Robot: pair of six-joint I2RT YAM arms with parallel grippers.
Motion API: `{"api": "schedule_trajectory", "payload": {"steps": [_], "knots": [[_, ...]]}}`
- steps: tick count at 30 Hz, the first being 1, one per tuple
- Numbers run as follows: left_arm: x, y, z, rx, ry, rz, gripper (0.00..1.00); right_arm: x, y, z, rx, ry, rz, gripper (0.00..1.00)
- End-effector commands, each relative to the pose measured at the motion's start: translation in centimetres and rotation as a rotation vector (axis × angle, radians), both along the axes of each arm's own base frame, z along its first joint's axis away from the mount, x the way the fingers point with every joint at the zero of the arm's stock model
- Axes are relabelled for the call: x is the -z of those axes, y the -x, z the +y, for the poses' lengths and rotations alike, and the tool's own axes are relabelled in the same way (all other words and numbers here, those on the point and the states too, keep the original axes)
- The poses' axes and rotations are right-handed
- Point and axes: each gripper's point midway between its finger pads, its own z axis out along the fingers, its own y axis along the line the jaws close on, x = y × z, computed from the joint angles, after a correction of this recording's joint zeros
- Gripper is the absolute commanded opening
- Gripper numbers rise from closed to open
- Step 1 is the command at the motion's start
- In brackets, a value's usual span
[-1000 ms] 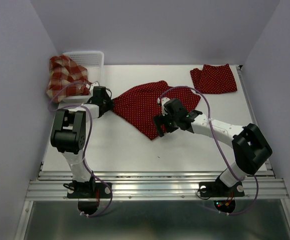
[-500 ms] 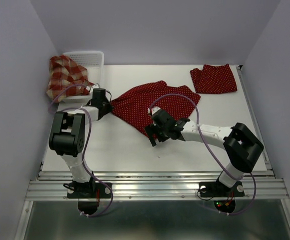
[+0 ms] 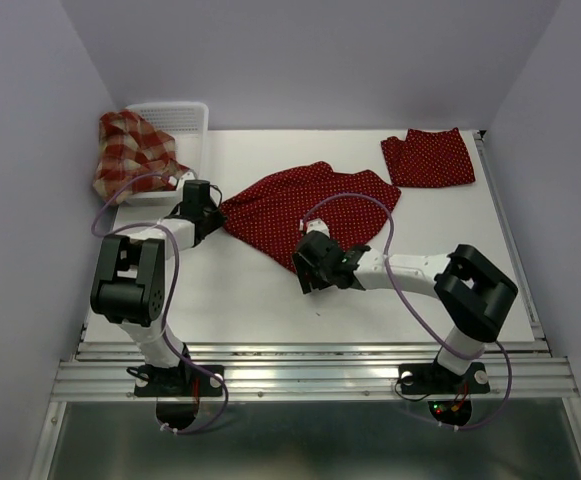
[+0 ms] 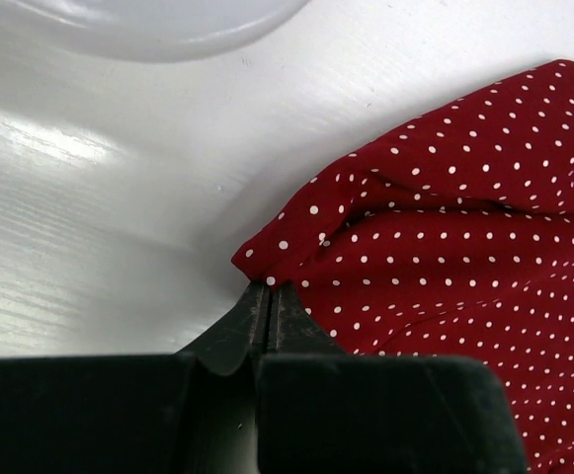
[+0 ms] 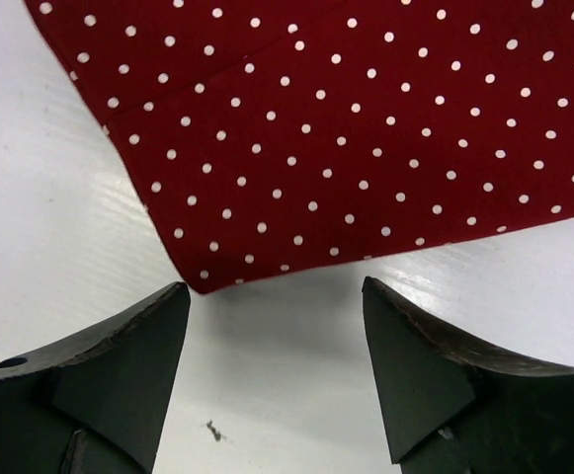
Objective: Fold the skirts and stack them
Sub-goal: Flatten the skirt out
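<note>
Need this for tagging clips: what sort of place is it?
Probably a robot lab test cell: white table boxed in by plain walls, two arms bolted to a metal rail, skirts laid out as props.

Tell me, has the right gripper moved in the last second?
Yes. Against the far-right folded skirt, the right gripper has shifted left and toward the near edge of the table, to the near corner of the spread skirt.
</note>
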Motion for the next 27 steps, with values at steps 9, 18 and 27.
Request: {"api": "schedule_trajectory", "payload": {"steps": [9,18,27], "knots": [[-2.7,0.7,-0.2,-0.011,0.015,-0.062,0.00,0.4,-2.7,0.8,0.094,-0.011,-0.100,0.63],[-4.4,1.7,-0.3,-0.012,0.027,-0.097,0.00,-2.8,-3.9,0.5,0.164,-0.097,-0.213,0.01],[-14.1,1.5,-0.9,0.004,0.072,-0.311,0.00,-11.9,-7.5,-4.8,0.249,-0.044,-0.452,0.01]]}}
